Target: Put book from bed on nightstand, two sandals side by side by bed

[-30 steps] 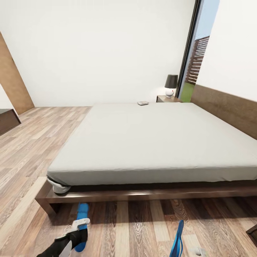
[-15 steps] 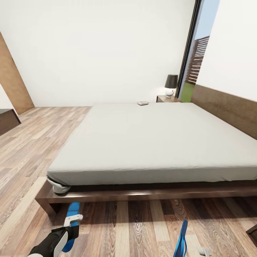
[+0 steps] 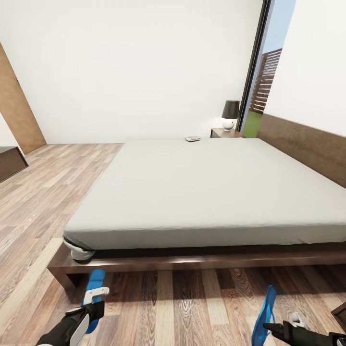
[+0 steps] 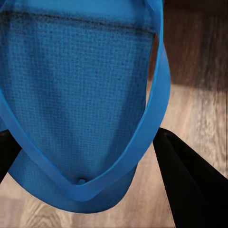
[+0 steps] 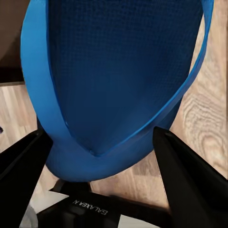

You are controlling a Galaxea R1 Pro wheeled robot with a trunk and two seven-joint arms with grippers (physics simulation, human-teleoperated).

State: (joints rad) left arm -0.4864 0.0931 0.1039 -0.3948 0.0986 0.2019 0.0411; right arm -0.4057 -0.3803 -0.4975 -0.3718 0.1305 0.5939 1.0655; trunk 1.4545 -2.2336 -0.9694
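The bed point(image 3: 206, 192) spreads across the head view, its pale-grey mattress on a dark wood frame. The book point(image 3: 192, 139) lies small at the mattress's far edge. Just beyond it stands a nightstand point(image 3: 226, 133). Low on the left, my left gripper point(image 3: 93, 302) is shut on one blue sandal point(image 3: 95, 281), which hangs above the floor in front of the bed's corner. On the right, my right gripper point(image 3: 270, 328) is shut on the other sandal point(image 3: 265, 310), held on edge. Each wrist view shows a sandal's sole point(image 4: 80, 95) point(image 5: 118, 71) between black fingers point(image 4: 190, 185) point(image 5: 190, 180).
A black-shaded lamp point(image 3: 230, 114) stands on the nightstand beside a tall window point(image 3: 264, 72). A wooden door point(image 3: 14, 110) and a dark cabinet point(image 3: 9, 163) sit at the left. Dark furniture point(image 3: 340, 312) pokes in at the lower right. Plank floor point(image 3: 182, 307) runs along the bed's front.
My left gripper has carried its sandal leftward, nearer the bed's corner. My right arm has swung its sandal to the right, and the gripper has come into the picture.
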